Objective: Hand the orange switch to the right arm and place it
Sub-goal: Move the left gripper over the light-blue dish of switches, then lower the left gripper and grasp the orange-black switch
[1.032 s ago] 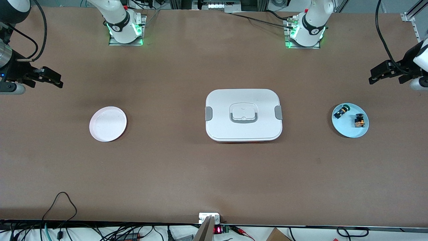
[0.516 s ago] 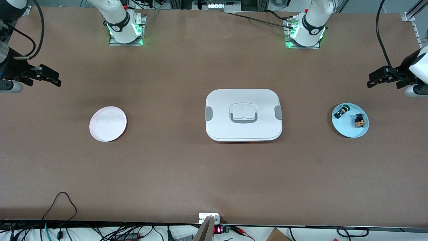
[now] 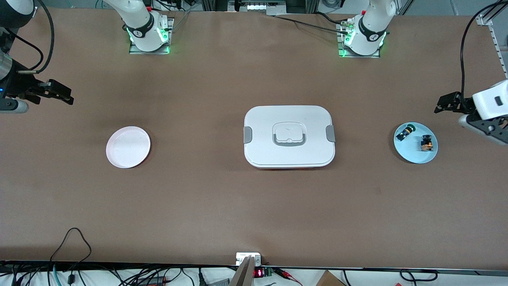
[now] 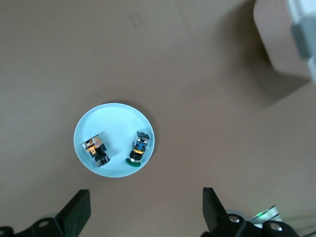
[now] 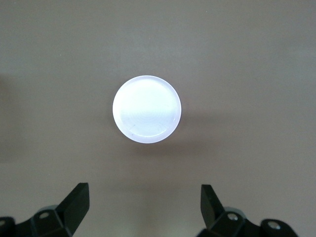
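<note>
Orange switch (image 3: 426, 143) on blue plate (image 3: 408, 153); left hand (image 4: 143, 210) spread above, right hand (image 5: 143, 207) spread, apparently waiting.

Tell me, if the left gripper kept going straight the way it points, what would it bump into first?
Probably the light blue plate, or the bare table beside it. The open left gripper points down at it; the orange switch lies there. Depth is unclear.

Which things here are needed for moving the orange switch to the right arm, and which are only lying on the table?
Needed:
- orange switch, on the blue plate
- left gripper, open, above the table near that plate
- right gripper, open, waiting

Only lying there:
- green-capped part, same plate
- white lidded box
- white plate
</note>
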You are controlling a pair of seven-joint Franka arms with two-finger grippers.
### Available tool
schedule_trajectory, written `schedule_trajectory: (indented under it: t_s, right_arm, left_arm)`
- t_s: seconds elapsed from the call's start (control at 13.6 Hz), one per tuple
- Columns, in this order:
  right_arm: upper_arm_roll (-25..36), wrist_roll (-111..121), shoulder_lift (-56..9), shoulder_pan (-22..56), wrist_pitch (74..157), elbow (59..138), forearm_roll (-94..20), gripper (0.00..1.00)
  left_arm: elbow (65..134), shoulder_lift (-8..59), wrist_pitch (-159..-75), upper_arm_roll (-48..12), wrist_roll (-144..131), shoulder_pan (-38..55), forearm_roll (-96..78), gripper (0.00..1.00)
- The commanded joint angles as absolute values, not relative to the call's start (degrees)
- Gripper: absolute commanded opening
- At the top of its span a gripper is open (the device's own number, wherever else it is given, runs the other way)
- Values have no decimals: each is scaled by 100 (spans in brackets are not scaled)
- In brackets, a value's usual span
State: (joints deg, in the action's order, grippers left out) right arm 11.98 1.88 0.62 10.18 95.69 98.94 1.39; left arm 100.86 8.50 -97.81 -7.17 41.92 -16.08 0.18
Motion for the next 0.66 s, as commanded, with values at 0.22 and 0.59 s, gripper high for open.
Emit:
schedule_trajectory:
  t_s: [0.22, 0.59]
  right_arm:
    - [1222, 229, -105, 1090, 9466, 9721, 167, 100]
    - [1239, 229, -105, 1020, 9449, 9721, 167, 100]
  left_arm:
    - [10801, 1563, -11167, -668, 7937, -2012, 315, 100]
    - [11258, 2029, -12566, -642, 10491, -2399, 308, 100]
